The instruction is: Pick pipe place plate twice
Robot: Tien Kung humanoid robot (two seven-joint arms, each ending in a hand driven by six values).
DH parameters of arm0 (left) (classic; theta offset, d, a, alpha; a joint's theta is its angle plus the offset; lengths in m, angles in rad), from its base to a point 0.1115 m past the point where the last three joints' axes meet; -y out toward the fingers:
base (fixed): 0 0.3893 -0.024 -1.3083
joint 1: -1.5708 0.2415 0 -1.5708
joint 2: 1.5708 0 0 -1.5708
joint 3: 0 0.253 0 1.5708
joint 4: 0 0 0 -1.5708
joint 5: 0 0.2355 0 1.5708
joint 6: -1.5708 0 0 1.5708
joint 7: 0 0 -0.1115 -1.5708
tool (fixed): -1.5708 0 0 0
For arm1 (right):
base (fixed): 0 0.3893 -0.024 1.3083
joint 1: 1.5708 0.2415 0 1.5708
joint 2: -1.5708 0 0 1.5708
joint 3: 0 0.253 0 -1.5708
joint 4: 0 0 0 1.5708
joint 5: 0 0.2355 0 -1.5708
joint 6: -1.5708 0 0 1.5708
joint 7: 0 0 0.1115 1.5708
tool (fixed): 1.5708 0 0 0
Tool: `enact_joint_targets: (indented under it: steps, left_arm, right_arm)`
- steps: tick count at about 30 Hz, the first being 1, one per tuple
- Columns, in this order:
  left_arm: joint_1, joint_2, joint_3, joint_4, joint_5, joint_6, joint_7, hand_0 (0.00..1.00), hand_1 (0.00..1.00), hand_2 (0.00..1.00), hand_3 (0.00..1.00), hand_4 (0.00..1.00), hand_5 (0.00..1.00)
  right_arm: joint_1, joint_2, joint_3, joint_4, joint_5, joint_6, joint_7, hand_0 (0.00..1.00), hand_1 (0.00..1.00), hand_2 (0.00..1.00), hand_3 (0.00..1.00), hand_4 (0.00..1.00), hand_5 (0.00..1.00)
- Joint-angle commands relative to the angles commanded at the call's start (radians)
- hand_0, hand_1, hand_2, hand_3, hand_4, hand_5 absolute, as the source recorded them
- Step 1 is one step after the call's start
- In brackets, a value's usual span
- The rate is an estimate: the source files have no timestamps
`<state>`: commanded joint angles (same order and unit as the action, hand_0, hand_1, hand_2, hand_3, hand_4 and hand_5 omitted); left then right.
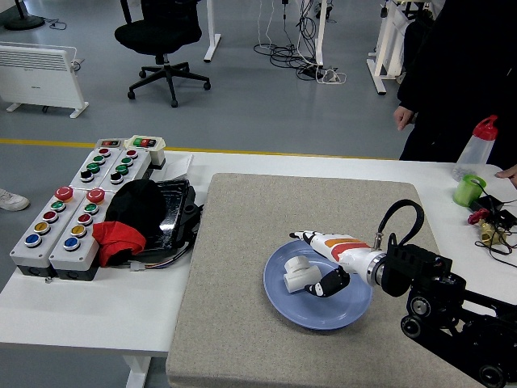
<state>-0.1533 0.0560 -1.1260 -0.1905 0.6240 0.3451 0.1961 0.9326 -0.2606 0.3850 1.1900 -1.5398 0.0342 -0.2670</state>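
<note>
A white pipe fitting (297, 273) lies on the blue plate (347, 311), on its left half. The plate sits on the grey mat (242, 242). My right hand (307, 263) reaches in from the right, low over the plate. Its white fingers (305, 238) are stretched out just above the fitting and the black thumb (326, 286) is beside it, so the hand is open and does not grasp the fitting. My black forearm (420, 279) covers the mat's right front corner. The left arm is out of view.
Four button boxes (65, 218) and a black tray with black and red cloth (133, 218) stand at the left. A green cup (468, 191), a red-capped bottle (478, 145) and cables (489, 222) are at the far right. A person in dark clothes (460, 73) stands behind, one hand (507, 172) on the table.
</note>
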Motion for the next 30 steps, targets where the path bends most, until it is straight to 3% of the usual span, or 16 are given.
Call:
enact_joint_targets:
  steps: [5, 10, 14, 17, 22, 26, 30]
  left_arm:
    - [0.002, 0.000, -0.009, 0.000, 0.016, -0.001, 0.003, 0.743, 0.787, 0.753, 0.714, 0.479, 0.998]
    - [0.003, 0.002, -0.011, 0.001, 0.016, -0.002, 0.000, 0.743, 0.787, 0.753, 0.714, 0.479, 0.998]
    - [-0.002, 0.005, -0.007, 0.003, 0.008, -0.003, -0.004, 0.742, 0.786, 0.752, 0.714, 0.479, 0.998]
    - [-0.005, 0.007, -0.005, 0.003, 0.000, -0.002, -0.006, 0.742, 0.785, 0.750, 0.714, 0.478, 0.998]
    - [-0.005, 0.005, -0.012, 0.002, 0.011, -0.001, -0.002, 0.742, 0.785, 0.750, 0.714, 0.478, 0.998]
    - [-0.001, 0.004, -0.020, 0.001, 0.025, -0.001, 0.002, 0.742, 0.784, 0.751, 0.714, 0.478, 0.998]
    - [0.002, 0.003, -0.024, 0.001, 0.033, 0.000, 0.005, 0.742, 0.785, 0.752, 0.714, 0.477, 0.998]
  right_arm:
    - [-0.021, -0.014, 0.060, 0.016, -0.015, -0.022, 0.001, 0.998, 0.953, 0.998, 0.998, 0.842, 0.387]
    - [-0.055, -0.083, 0.191, 0.059, -0.049, -0.004, -0.016, 0.998, 0.953, 0.998, 0.998, 0.842, 0.387]
    - [-0.099, -0.180, 0.279, 0.127, -0.026, 0.041, -0.033, 0.998, 0.944, 0.998, 0.998, 0.833, 0.390]
    - [-0.154, -0.291, 0.339, 0.201, 0.060, 0.097, -0.031, 0.978, 0.925, 0.998, 0.998, 0.827, 0.399]
    - [-0.209, -0.409, 0.358, 0.275, 0.120, 0.156, -0.021, 0.978, 0.925, 0.998, 0.998, 0.827, 0.399]
    - [-0.245, -0.474, 0.324, 0.327, 0.127, 0.166, 0.007, 0.990, 0.927, 0.994, 0.998, 0.827, 0.399]
    - [-0.276, -0.511, 0.278, 0.357, 0.111, 0.166, 0.030, 0.981, 0.922, 0.982, 0.985, 0.822, 0.392]
